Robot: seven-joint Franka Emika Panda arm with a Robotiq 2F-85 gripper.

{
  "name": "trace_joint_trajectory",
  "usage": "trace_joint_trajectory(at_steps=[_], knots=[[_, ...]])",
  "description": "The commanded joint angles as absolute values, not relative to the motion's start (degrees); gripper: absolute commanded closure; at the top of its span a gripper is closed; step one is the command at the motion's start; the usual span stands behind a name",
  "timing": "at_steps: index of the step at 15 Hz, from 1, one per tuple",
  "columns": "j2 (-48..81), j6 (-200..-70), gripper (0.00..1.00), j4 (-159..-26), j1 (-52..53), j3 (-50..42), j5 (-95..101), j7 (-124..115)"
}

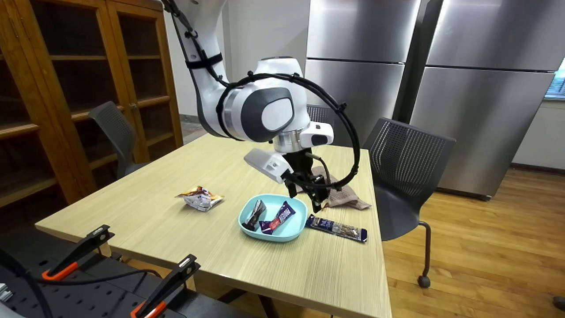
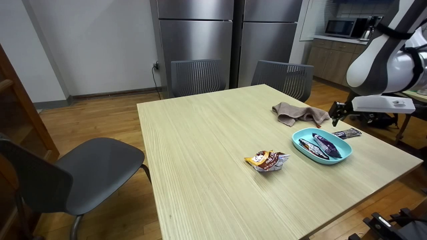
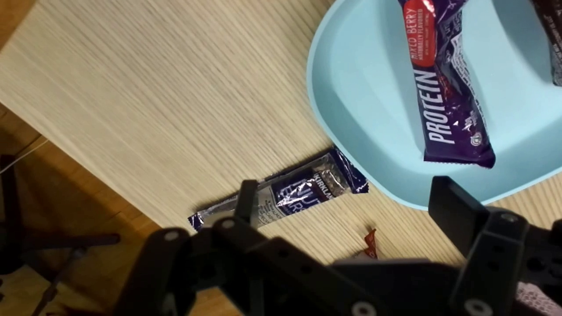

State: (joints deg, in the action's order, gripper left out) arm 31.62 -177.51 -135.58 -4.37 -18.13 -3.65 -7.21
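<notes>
Turquoise dish (image 3: 373,114) holds two bars (image 3: 448,105), one nut bar (image 3: 303,188) beside it, the end effector (image 3: 345,193) spread wide.

In the wrist view, a purple wrapper (image 3: 443,87) is showing "PROTEIN", and its red label (image 3: 420,33) is reading "MIXED BERRY" and "NATURALLY FLAVORED". A navy wrapper (image 3: 294,193) is bearing "KIRKLAND" and "NUT BARS". In an exterior view, a crumpled packet (image 2: 268,161) is carrying lettering too blurred to read.

Wood-grain table (image 2: 227,133) is carrying turquoise plate (image 3: 373,96), nut bar (image 3: 303,186) (end sitting right by plate), snack bag (image 2: 269,161), rumpled cloth (image 2: 297,113).
</notes>
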Motion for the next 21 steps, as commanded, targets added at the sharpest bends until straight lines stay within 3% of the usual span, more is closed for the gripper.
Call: trace_joint_trajectory(at_steps=[1, 9, 21], knots=[[31.9, -174.0, 0.0, -133.3, -5.8, -16.2, -5.8, -9.2], [36.9, -162.3, 0.0, -121.5, -14.3, -9.9, -16.9, -14.7], [49.4, -151.9, 0.0, -106.1, -16.9, -12.4, -24.8, -28.7]])
